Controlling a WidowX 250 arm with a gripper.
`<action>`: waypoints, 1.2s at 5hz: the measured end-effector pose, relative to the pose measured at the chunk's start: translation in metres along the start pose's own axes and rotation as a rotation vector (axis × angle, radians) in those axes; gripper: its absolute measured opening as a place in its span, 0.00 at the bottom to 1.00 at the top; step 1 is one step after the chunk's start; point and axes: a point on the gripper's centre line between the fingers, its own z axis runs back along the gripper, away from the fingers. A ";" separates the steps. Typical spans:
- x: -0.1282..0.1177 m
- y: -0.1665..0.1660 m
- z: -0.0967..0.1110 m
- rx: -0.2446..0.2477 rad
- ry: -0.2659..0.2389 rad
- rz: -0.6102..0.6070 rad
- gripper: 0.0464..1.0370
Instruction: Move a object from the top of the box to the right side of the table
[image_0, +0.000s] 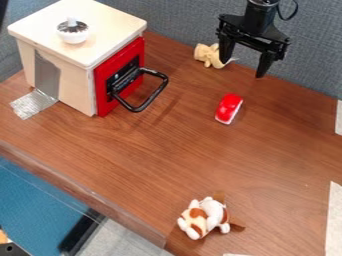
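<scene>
Nearest the camera: a brown-and-white plush toy (204, 218), lying on the surface (194, 150). Its limbs are bunched together, and I cannot make out which way it faces. A pale strip (334, 220) at the right is cut off by the view's edge, as is another patch (339, 117) farther back. At the lower left corner, a dark item (9, 249) is mostly out of view; identity undetermined.

My arm (259, 17) is cut off by the top edge. My end effector (244, 67) hangs over the far part of the surface, released, fingers spread apart, nothing between them. One finger partly overlaps a pale yellow figure (210, 55) near the grey partition (187, 22); its outline there is hard to read.

A red toy (229, 108) with a white lower edge sits between the box and the right side. The black handle (141, 95) juts from the box's red front (120, 75) over the surface. Silver tape (33, 104) runs down the box's side onto the surface.

Box (60, 75): front shut, contents hidden. Target: white object with a silvery top (73, 32), upright on the box's lid.
</scene>
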 end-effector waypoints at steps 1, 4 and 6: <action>-0.009 -0.001 -0.019 0.002 0.054 -0.001 0.96; -0.021 0.093 0.025 0.003 0.129 0.116 0.96; -0.027 0.142 0.057 0.001 0.177 0.148 0.96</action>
